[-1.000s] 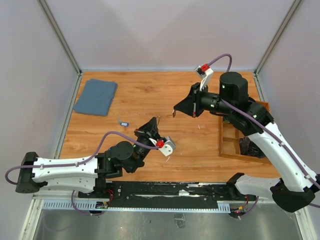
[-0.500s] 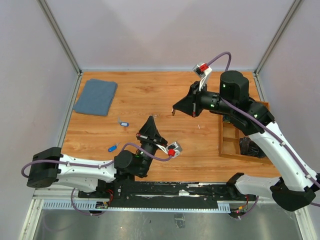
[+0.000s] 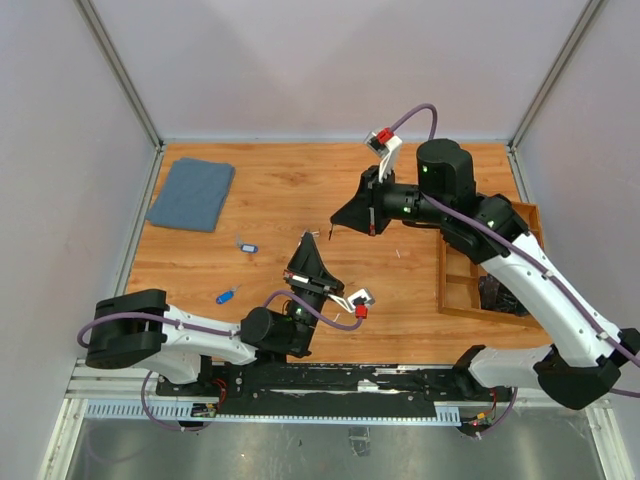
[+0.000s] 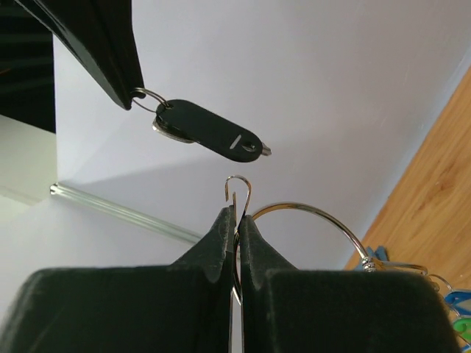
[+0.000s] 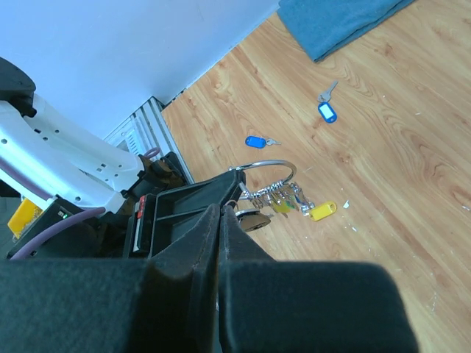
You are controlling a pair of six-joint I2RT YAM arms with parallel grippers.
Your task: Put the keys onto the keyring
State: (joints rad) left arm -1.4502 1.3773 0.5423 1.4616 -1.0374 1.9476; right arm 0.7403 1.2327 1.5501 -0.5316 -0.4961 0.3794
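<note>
My left gripper [image 3: 308, 240] points upward and is shut on the silver keyring [image 4: 309, 211], whose wire is pinched between its pads [image 4: 221, 235]. Several keys with green, blue and yellow tags [image 5: 283, 197] hang on the ring, with a yellow tag [image 5: 322, 211] at the end. My right gripper [image 3: 335, 229] is shut on the small loop of a black-headed key [image 4: 213, 136] and holds it just above the keyring's open hooked end [image 4: 237, 187]. In the right wrist view, my right gripper [image 5: 221, 211] sits just to the right of the left gripper [image 5: 237, 175].
A blue-headed key [image 3: 226, 296] and a blue-tagged key [image 3: 246, 246] lie loose on the wooden table, left of the grippers. A folded blue cloth [image 3: 192, 192] lies at the back left. A wooden tray [image 3: 462, 285] stands at the right edge.
My right gripper has moved left with the black-headed key, closer to the left gripper. The left arm has turned its gripper, uncovering the blue-headed key, and still holds the keyring up.
</note>
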